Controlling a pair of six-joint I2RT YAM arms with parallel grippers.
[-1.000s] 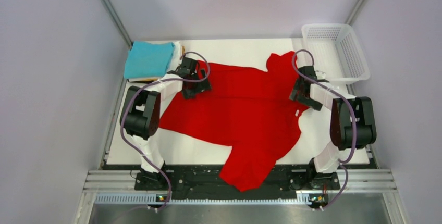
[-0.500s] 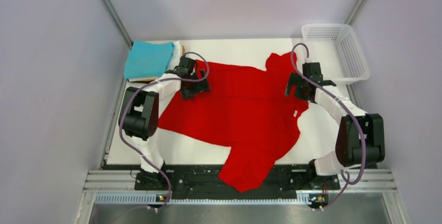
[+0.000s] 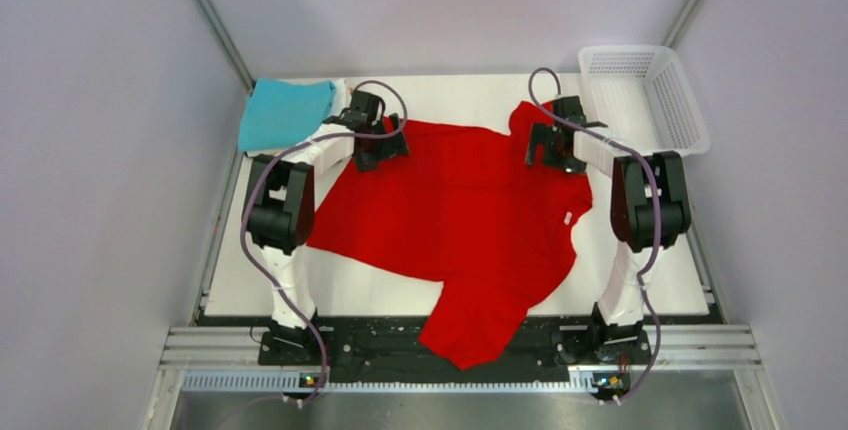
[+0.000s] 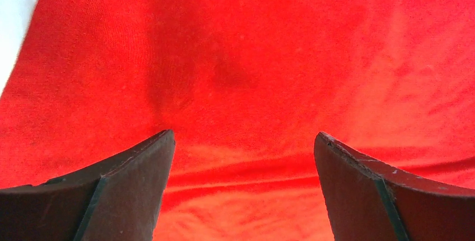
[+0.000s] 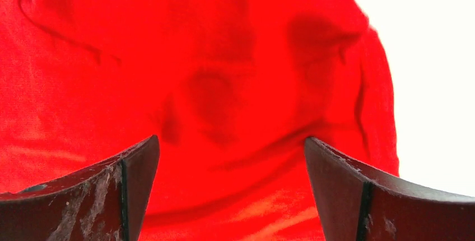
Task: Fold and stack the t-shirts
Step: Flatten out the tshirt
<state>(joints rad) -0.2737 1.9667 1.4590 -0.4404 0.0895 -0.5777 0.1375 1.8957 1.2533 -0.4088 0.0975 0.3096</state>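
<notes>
A bright red t-shirt [image 3: 460,220] lies spread over the white table, one part hanging over the near edge. My left gripper [image 3: 385,146] hovers open above its far left corner; in the left wrist view only red cloth [image 4: 252,73] lies between the dark fingers [image 4: 134,185]. Over the shirt's far right part, by the sleeve, my right gripper [image 3: 545,147] is open too. Red cloth [image 5: 213,84] and nothing gripped shows between its fingers [image 5: 129,190]. A folded teal t-shirt [image 3: 285,113] tops a stack at the far left corner.
A white mesh basket [image 3: 645,100] stands at the far right corner, close to the right arm. Grey walls enclose the table on three sides. Bare white table [image 5: 431,73] shows right of the red sleeve.
Both arms have stretched away from the bases: the left gripper moved a little toward the far edge, the right gripper moved farther up and left onto the sleeve area. The shirt has not moved.
</notes>
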